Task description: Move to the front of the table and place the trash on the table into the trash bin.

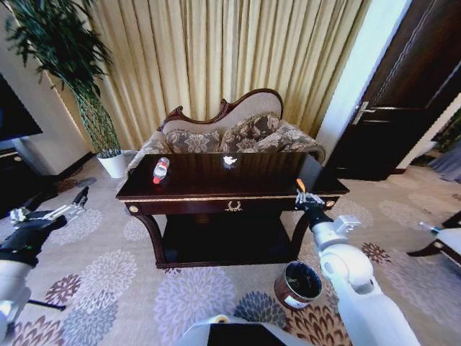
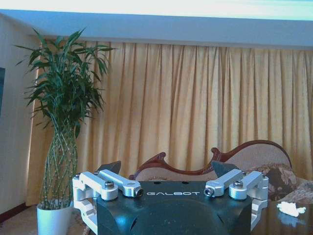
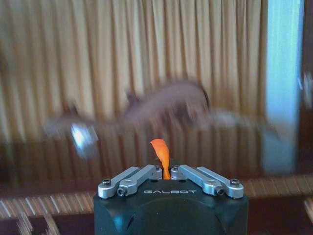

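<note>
The dark glossy table (image 1: 202, 189) stands ahead with a gold ornament on its drawer. On its top lie a clear bottle (image 1: 160, 170) with red cap at the left and a white crumpled scrap (image 1: 230, 160) (image 2: 291, 209) near the far middle. My right gripper (image 1: 302, 193) (image 3: 166, 171) hovers at the table's front right corner, shut on a small orange piece (image 1: 300, 184) (image 3: 161, 152) that sticks up between the fingers. The brown trash bin (image 1: 299, 285) stands on the carpet below and in front of that corner. My left gripper (image 1: 75, 202) (image 2: 166, 169) hangs open far left, away from the table.
A carved-back patterned sofa (image 1: 230, 133) sits right behind the table. A tall plant in a white pot (image 1: 112, 164) stands at the back left, a dark door (image 1: 410, 94) at the right. Patterned carpet (image 1: 108, 274) spreads around the table.
</note>
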